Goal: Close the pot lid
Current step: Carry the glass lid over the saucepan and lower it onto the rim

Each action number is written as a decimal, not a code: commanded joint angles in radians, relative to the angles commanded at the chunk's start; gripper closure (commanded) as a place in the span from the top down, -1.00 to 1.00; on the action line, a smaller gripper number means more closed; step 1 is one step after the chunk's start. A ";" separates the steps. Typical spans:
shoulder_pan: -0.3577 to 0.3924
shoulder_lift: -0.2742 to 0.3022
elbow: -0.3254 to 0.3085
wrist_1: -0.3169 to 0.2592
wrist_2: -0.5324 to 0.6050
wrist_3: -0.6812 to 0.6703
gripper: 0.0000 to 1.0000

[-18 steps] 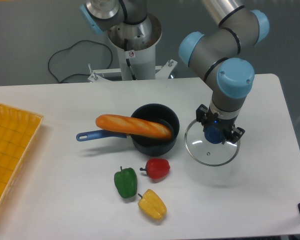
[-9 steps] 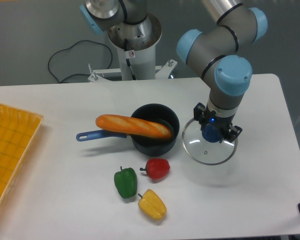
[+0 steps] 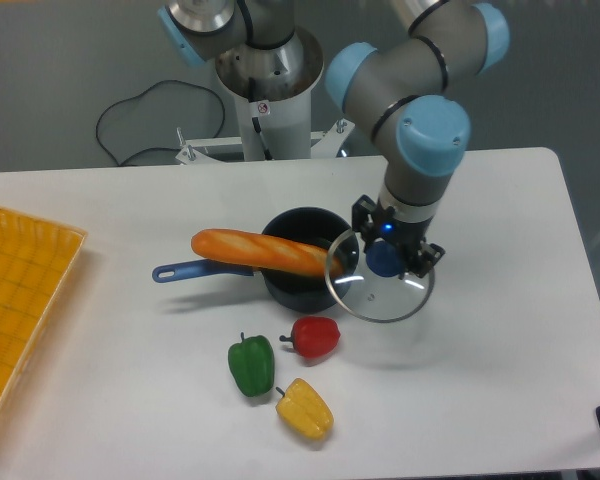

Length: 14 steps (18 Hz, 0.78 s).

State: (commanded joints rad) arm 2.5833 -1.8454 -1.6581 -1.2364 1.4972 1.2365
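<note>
The dark navy pot (image 3: pixel 300 281) stands mid-table with its blue handle (image 3: pixel 195 269) pointing left. A baguette (image 3: pixel 265 252) lies across its rim and sticks out to the left. My gripper (image 3: pixel 387 259) is shut on the blue knob of the glass pot lid (image 3: pixel 378 291). It holds the lid above the table, just right of the pot. The lid's left edge overlaps the pot's right rim and the baguette's end.
A red pepper (image 3: pixel 314 337), a green pepper (image 3: pixel 251 365) and a yellow pepper (image 3: pixel 305 409) lie in front of the pot. A yellow tray (image 3: pixel 20 300) sits at the left edge. The robot base (image 3: pixel 270 95) stands behind the table.
My gripper has carried the lid to the left, from beside the pot to overlapping its right rim.
</note>
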 joint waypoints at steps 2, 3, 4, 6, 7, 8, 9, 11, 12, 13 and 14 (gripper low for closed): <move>-0.020 0.014 -0.029 0.000 0.000 -0.009 -0.28; -0.028 0.021 -0.041 0.000 0.000 -0.011 -0.28; -0.035 0.031 -0.054 0.000 -0.002 -0.012 -0.28; -0.038 0.057 -0.078 -0.002 -0.002 -0.017 -0.28; -0.040 0.069 -0.089 -0.003 -0.006 -0.017 -0.28; -0.040 0.077 -0.094 -0.011 -0.009 -0.019 -0.28; -0.043 0.081 -0.097 -0.024 -0.011 -0.019 -0.28; -0.058 0.091 -0.103 -0.046 -0.011 -0.020 -0.28; -0.060 0.092 -0.110 -0.046 -0.011 -0.032 -0.28; -0.063 0.092 -0.111 -0.048 -0.011 -0.043 -0.28; -0.068 0.092 -0.114 -0.048 -0.011 -0.046 -0.28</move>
State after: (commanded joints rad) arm 2.5158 -1.7533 -1.7717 -1.2839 1.4864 1.1904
